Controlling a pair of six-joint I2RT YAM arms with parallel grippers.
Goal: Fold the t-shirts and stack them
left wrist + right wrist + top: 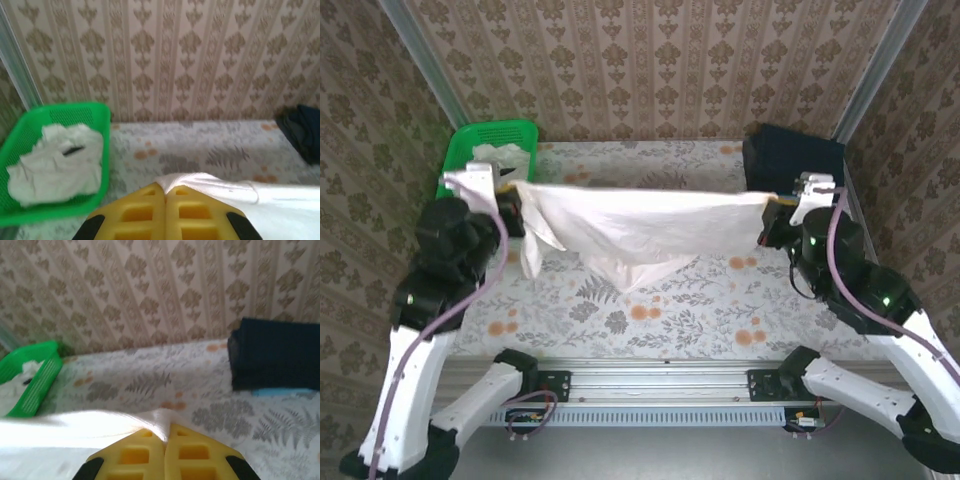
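The stretched t-shirt sags in folds that hide its chest print. It runs off the right edge of the left wrist view, and off the left and bottom edges of the right wrist view. The yellow jaws of the left gripper and the right gripper are cut by the bottom edge. The basket is cropped at the left. The crumpled t-shirt inside it bears a dark mark too small to read. Well apart from the basket, across the desk, a dark blue bundle is blurred and cut by the right edge.
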